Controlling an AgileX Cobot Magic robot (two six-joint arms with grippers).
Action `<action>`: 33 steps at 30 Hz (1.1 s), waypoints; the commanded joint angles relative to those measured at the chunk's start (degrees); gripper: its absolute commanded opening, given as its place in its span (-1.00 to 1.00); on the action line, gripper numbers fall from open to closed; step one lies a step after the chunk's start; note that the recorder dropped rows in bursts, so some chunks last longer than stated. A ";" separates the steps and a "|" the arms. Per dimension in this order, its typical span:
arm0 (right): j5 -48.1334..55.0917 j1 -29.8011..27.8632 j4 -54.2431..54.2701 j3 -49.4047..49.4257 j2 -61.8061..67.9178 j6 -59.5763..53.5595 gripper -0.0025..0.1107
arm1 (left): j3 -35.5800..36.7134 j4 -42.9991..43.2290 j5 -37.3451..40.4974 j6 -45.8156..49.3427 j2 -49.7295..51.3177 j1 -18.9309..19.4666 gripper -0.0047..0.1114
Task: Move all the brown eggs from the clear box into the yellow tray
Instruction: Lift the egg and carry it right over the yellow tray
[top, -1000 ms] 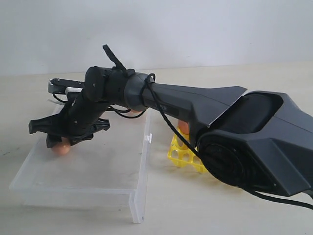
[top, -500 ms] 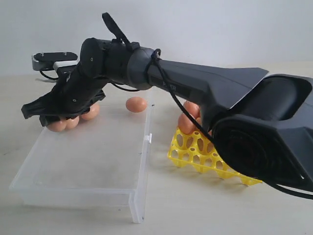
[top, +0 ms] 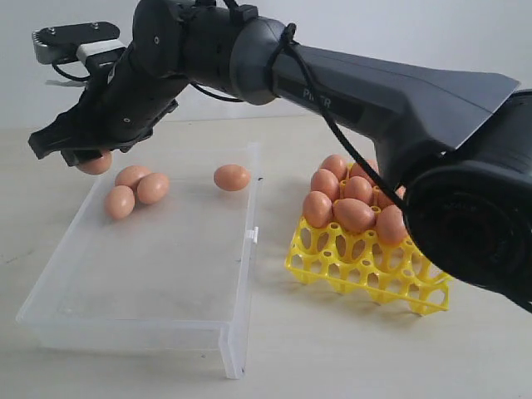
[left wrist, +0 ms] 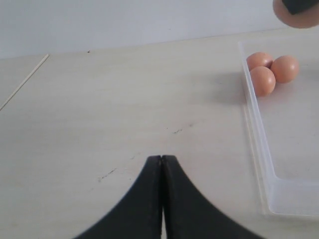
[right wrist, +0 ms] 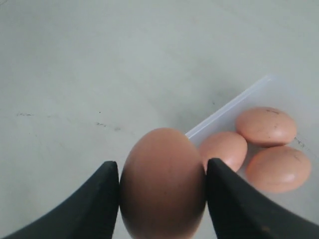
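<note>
Right gripper (right wrist: 163, 199) has risen above the box (top: 166, 274), clamping an egg (right wrist: 163, 179); four eggs (top: 152, 188) sit inside. Tray (top: 357, 270) holds a bunch, left gripper (left wrist: 162, 199) is closed.

The clear box (top: 141, 291) sits lower left, 4 brown eggs (top: 153, 188) at its far end: 3 bunched, 1 alone. 1 more egg (top: 93, 165) hangs in midair upper left. The yellow tray (top: 366, 270) on the right has its back cups filled.
</note>
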 commanded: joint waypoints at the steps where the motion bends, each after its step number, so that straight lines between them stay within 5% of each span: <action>1: -2.28 -0.18 -0.16 1.13 -2.85 -1.15 -0.96 | -0.23 -0.39 -0.35 -0.23 -0.32 -0.34 -0.92; 8: -24.85 -0.18 2.48 21.52 -15.23 -6.12 -0.96 | -0.23 -0.39 -0.35 -0.23 -0.32 -0.34 -0.92; 24: -50.85 -0.18 10.03 70.22 -47.96 -17.92 -0.96 | -0.23 -0.39 -0.35 -0.23 -0.32 -0.34 -0.92; 33: -69.29 -0.87 27.91 91.39 -63.08 -34.50 -0.96 | -0.23 -0.39 -0.35 -0.23 -0.32 -0.34 -0.92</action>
